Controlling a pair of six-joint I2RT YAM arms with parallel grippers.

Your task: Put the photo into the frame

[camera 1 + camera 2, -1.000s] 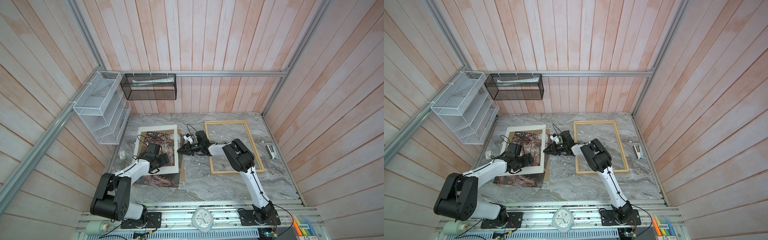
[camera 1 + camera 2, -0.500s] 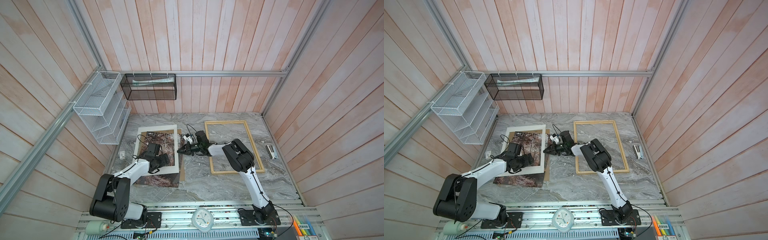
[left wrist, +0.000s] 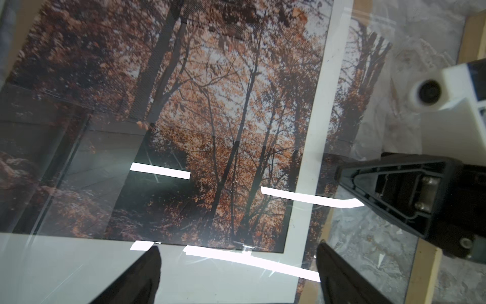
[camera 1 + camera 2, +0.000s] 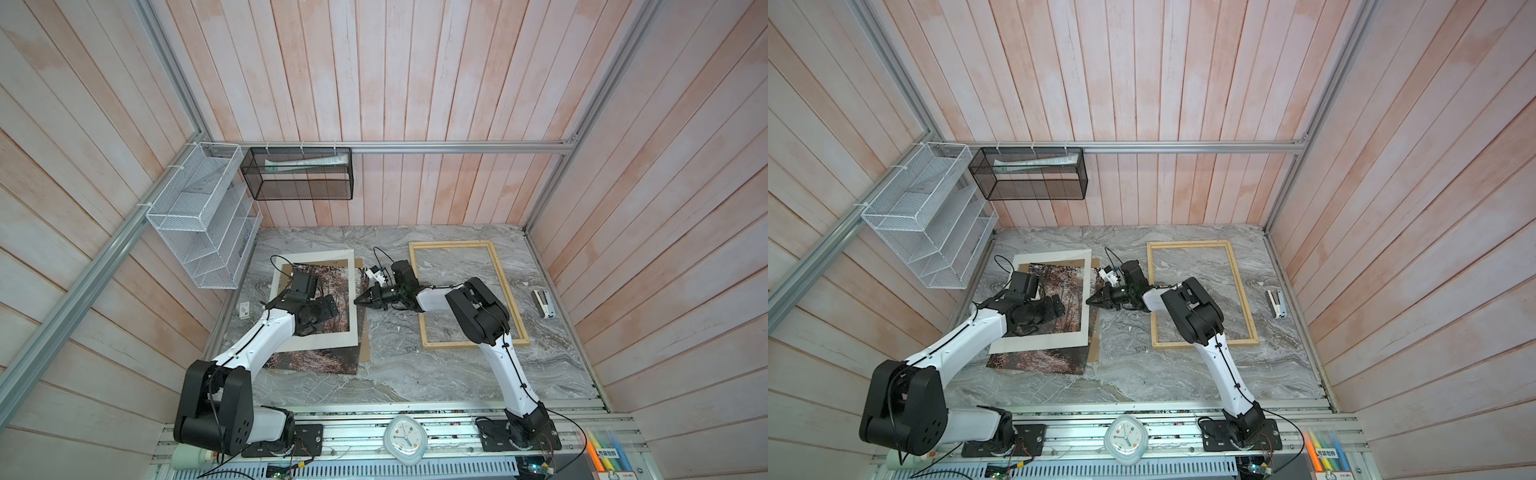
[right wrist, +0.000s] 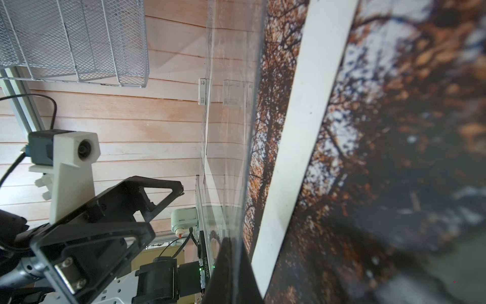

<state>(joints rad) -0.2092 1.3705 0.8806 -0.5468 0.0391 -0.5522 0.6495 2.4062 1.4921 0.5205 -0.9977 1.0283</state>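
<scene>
Two arms are meeting over the stack on the left side of the grey marbled table (image 4: pixel 415 374), and the task looks to be at an early, clearing stage. The large rectangular autumn-forest photo (image 4: pixel 320 363) is lying flat there between a plain brown backing board (image 4: pixel 365 340) and a white mat board (image 4: pixel 316 338) with a window, its near end poking out from under the mat. The rectangular frame (image 4: pixel 451 245) of thin pale wood slats is lying empty to the right, apart from the stack.

The right gripper (image 4: pixel 359 300) is clenched at the stack's right edge and appears to be pinching a thin, glossy clear sheet (image 5: pixel 228 131) that is covering the mat. The left gripper (image 3: pixel 238 247) is hovering spread wide over the mat's border, grasping nothing.

My guess is that the next move is calling for drawing the clear sheet away without dragging the layers beneath, then freeing the photo from under the mat.

That sheet is barely showing in both top views; only reflections and its edge are giving it away in the wrist views. The left arm (image 4: pixel 257 336) is hiding part of the photo, and I cannot tell how far the backing board is reaching underneath.
</scene>
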